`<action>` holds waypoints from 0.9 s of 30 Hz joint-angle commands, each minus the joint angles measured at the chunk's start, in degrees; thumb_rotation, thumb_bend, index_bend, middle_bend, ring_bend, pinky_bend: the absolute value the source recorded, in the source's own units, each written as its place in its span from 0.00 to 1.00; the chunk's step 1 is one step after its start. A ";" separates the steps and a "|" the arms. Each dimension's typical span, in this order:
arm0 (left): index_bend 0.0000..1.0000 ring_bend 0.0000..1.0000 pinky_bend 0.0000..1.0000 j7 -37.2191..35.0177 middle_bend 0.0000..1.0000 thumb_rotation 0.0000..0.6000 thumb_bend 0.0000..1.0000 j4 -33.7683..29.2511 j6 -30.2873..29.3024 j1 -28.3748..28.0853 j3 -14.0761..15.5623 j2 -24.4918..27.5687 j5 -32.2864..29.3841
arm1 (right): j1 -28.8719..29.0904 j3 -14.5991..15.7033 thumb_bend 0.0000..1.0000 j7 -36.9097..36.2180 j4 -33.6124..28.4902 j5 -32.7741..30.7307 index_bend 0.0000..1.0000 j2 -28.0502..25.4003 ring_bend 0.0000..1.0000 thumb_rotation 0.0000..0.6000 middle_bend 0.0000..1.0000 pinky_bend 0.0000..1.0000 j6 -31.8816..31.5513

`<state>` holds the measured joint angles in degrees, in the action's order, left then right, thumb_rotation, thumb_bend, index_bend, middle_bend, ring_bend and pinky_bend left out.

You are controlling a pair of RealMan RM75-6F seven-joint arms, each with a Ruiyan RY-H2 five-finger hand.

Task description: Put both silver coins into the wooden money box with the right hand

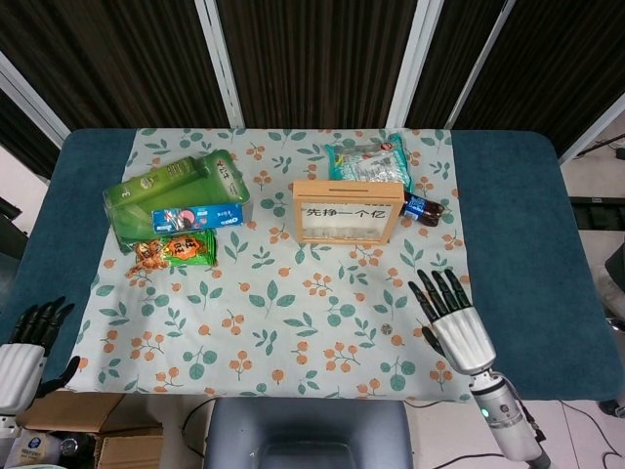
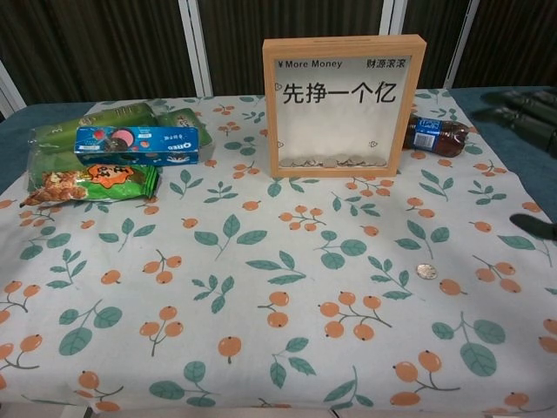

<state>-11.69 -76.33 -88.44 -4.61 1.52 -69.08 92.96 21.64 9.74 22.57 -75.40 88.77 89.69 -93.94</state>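
Observation:
The wooden money box (image 1: 347, 210) stands upright at the back middle of the cloth, its glass front (image 2: 344, 104) printed with Chinese characters. Several coins (image 2: 329, 161) lie at its bottom. One silver coin (image 2: 426, 271) lies on the cloth in front of the box and to the right; the head view shows this coin (image 1: 386, 327) just left of my right hand. My right hand (image 1: 454, 327) hovers near the table's front right, fingers spread, holding nothing. Its blurred dark fingers (image 2: 522, 106) show at the chest view's right edge. My left hand (image 1: 27, 347) hangs off the table's front left corner, holding nothing.
At the left lie a green packet (image 1: 176, 191), a blue biscuit box (image 2: 137, 144) and an orange snack bag (image 2: 91, 184). A small bottle (image 2: 432, 135) lies right of the money box, and a snack bag (image 1: 366, 161) lies behind it.

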 commanded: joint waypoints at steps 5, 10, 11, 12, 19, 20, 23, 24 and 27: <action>0.00 0.00 0.03 -0.59 0.00 1.00 0.37 0.89 -0.24 0.42 0.19 -0.37 -0.24 | -3.62 0.17 0.43 -2.64 9.61 0.50 0.00 7.44 0.00 1.00 0.00 0.00 6.20; 0.00 0.00 0.03 -1.54 0.00 1.00 0.37 1.65 -0.16 0.58 0.13 -0.63 -0.66 | -3.96 -0.81 0.43 -3.18 12.98 1.80 0.00 9.69 0.00 1.00 0.00 0.00 7.46; 0.00 0.00 0.03 -1.75 0.00 1.00 0.37 1.82 -0.09 0.58 0.15 -0.71 -0.70 | -3.98 -1.03 0.43 -3.26 13.59 2.08 0.00 10.08 0.00 1.00 0.00 0.00 7.56; 0.00 0.00 0.03 -1.91 0.00 1.00 0.37 2.03 0.00 0.57 0.16 -0.81 -0.75 | -3.97 -1.27 0.43 -3.27 14.26 2.32 0.00 10.50 0.00 1.00 0.00 0.00 7.74; 0.00 0.00 0.03 -2.41 0.00 1.00 0.37 2.86 0.15 0.51 0.11 -1.15 -0.85 | -3.39 -3.22 0.43 -3.70 17.94 3.04 0.08 13.02 0.00 1.00 0.00 0.00 10.17; 0.00 0.00 0.03 -2.48 0.00 1.00 0.37 2.89 0.18 0.48 0.06 -1.13 -0.91 | -3.36 -3.35 0.43 -3.75 18.51 2.93 0.09 13.38 0.00 1.00 0.00 0.00 10.99; 0.00 0.00 0.03 -2.42 0.00 1.00 0.37 2.72 0.28 0.40 0.02 -1.07 -0.93 | -3.43 -3.65 0.43 -4.29 19.56 2.95 0.15 14.09 0.00 1.00 0.00 0.00 12.16; 0.00 0.00 0.03 -2.47 0.00 1.00 0.37 2.76 0.27 0.41 0.07 -1.05 -0.88 | -3.48 -3.73 0.43 -4.41 19.78 2.93 0.18 14.25 0.00 1.00 0.00 0.00 12.47; 0.00 0.00 0.03 -2.65 0.00 1.00 0.37 3.09 0.40 0.38 0.07 -1.18 -0.93 | -3.56 -4.02 0.43 -4.70 20.40 3.09 0.24 14.68 0.00 1.00 0.00 0.00 13.14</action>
<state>-14.32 -73.26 -88.06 -4.22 1.59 -70.24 92.04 18.11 5.79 17.94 -55.07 91.82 104.29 -80.88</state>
